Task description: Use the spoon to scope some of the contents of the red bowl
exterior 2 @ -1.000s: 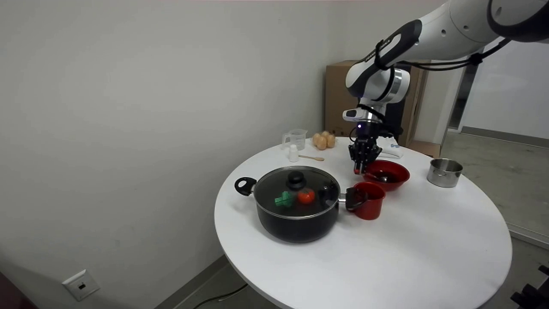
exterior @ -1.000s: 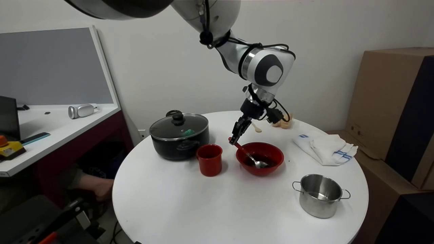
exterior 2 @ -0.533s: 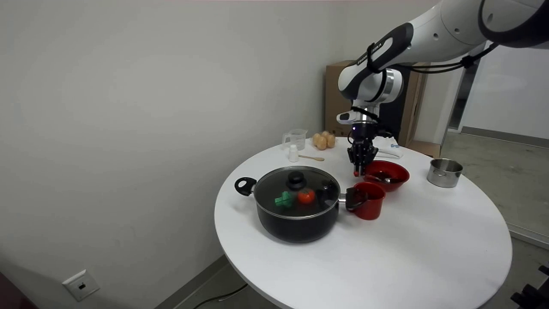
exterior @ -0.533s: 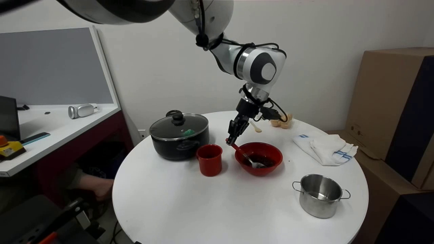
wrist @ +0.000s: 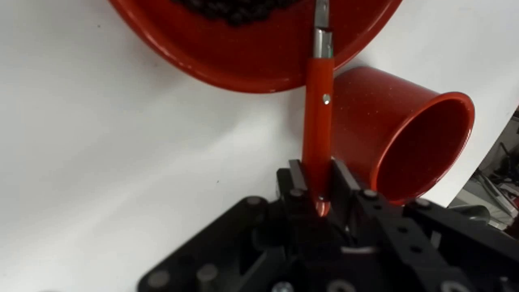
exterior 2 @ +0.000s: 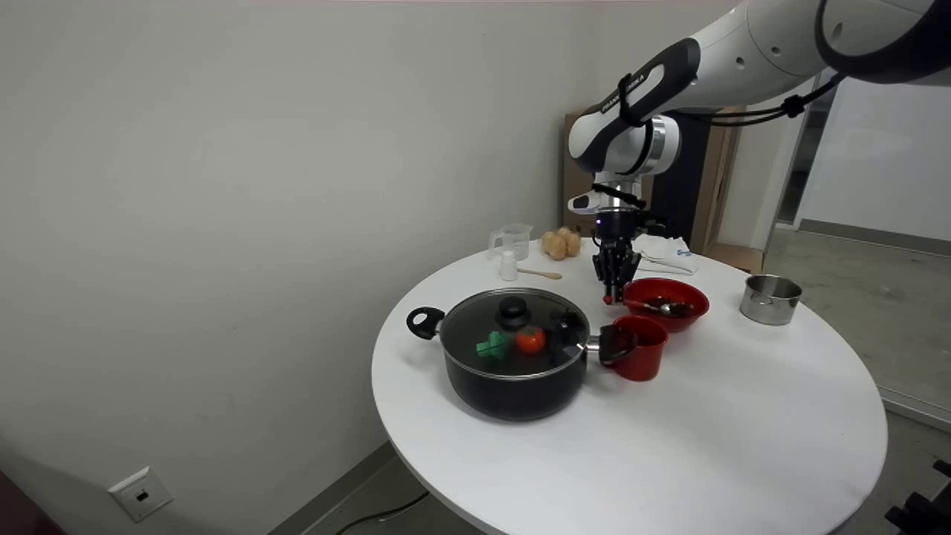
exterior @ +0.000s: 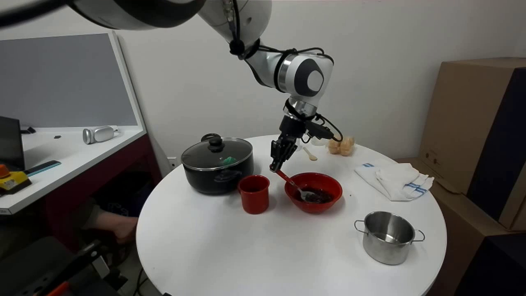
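My gripper (wrist: 316, 164) is shut on the red handle end of the spoon (wrist: 318, 117). In both exterior views the gripper (exterior: 274, 167) (exterior 2: 614, 297) is just outside and above the rim of the red bowl (exterior: 314, 208) (exterior 2: 672, 322). The spoon handle slants down over the rim, and the metal scoop (exterior: 306, 195) (exterior 2: 666, 307) is inside the bowl at the dark contents (exterior: 324, 195). In the wrist view the dark grainy contents (wrist: 235, 10) lie in the bowl (wrist: 227, 61); the scoop is out of that view. Whether the scoop holds anything is unclear.
A red cup (exterior: 254, 201) (wrist: 365, 117) stands close beside the bowl. The lidded black pot (exterior: 218, 176) (exterior 2: 513, 390) stands beside the cup. A steel pot (exterior: 386, 246), a white towel (exterior: 398, 181), a wooden spoon (exterior 2: 541, 273), a white bottle (exterior 2: 508, 266) and brown eggs (exterior 2: 561, 244) are also on the table.
The arm and gripper have moved left in both exterior views, with the spoon. The scoop has slid left inside the bowl, showing more of the dark contents. The bowl has shifted slightly left.
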Tool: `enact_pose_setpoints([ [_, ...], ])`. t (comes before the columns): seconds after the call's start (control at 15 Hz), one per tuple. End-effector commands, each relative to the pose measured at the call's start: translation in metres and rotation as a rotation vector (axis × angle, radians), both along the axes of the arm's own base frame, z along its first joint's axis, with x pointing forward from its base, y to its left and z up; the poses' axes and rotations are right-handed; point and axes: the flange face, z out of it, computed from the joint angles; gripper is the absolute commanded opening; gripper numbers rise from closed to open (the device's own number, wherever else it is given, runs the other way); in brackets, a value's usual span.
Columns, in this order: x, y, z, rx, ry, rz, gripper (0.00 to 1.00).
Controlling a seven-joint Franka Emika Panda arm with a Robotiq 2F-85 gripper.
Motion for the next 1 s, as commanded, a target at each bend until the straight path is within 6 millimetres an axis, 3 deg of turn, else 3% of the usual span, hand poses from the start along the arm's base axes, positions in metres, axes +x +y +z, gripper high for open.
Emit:
enact_pose_setpoints([
  [0.0,0.006,0.005,0.018,-0.061,0.006,-0.011,0.05],
  [0.73,0.033,0.021,0.088,-0.15,-0.094,-0.014,0.05],
  [0.93,0.035,0.027,0.094,-0.148,-0.103,-0.004,0.05],
])
